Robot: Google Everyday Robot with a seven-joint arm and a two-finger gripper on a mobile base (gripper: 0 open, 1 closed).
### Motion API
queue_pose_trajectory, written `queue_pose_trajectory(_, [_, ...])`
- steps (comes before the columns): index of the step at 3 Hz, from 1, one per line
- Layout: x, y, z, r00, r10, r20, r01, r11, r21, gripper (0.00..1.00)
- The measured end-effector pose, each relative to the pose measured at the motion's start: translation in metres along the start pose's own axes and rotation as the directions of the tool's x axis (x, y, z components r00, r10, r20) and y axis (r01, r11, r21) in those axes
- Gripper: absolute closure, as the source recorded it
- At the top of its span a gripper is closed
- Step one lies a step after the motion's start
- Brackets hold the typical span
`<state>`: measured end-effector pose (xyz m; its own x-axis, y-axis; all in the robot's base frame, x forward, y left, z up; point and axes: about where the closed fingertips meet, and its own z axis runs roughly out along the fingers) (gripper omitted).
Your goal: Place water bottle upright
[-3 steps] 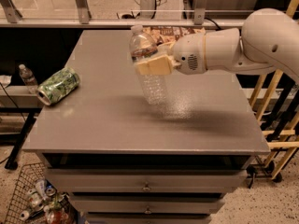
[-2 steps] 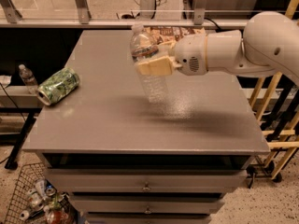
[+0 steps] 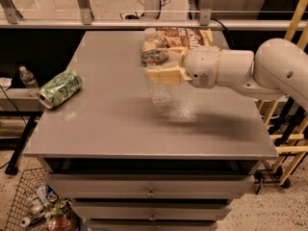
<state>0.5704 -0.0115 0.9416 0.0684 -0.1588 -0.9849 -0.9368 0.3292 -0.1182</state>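
Observation:
The water bottle (image 3: 158, 88) is a clear ribbed plastic bottle with a white cap at the top and a narrow coloured label band. It stands upright over the middle of the grey table (image 3: 110, 124), its base at or just above the top. My gripper (image 3: 161, 67) comes in from the right on the white arm (image 3: 269, 73). Its tan fingers (image 3: 163, 75) are shut around the bottle's upper part, near the label.
A green leaf-patterned can (image 3: 60, 88) lies on its side near the table's left edge. A brown snack bag (image 3: 185, 36) lies at the back of the table behind the gripper. A small clear bottle (image 3: 29, 80) stands off the table at left. A wire basket (image 3: 33, 203) sits on the floor.

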Motion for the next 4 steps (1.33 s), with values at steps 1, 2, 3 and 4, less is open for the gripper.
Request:
queue_pose_trajectory(1, [0.0,0.0,0.0,1.0,0.0,0.0,0.0,1.0,0.0,1.0])
queue_pose_trajectory(2, [0.002,0.0,-0.002,0.999,-0.01,0.033,0.009,0.9998,0.019,1.0])
queue_pose_trajectory(3, [0.005,0.0,-0.006,0.996,-0.026,0.08,0.023,0.9989,0.041,1.0])
queue_pose_trajectory(4, [0.012,0.0,-0.007,0.994,-0.028,0.104,0.023,0.9984,0.051,1.0])
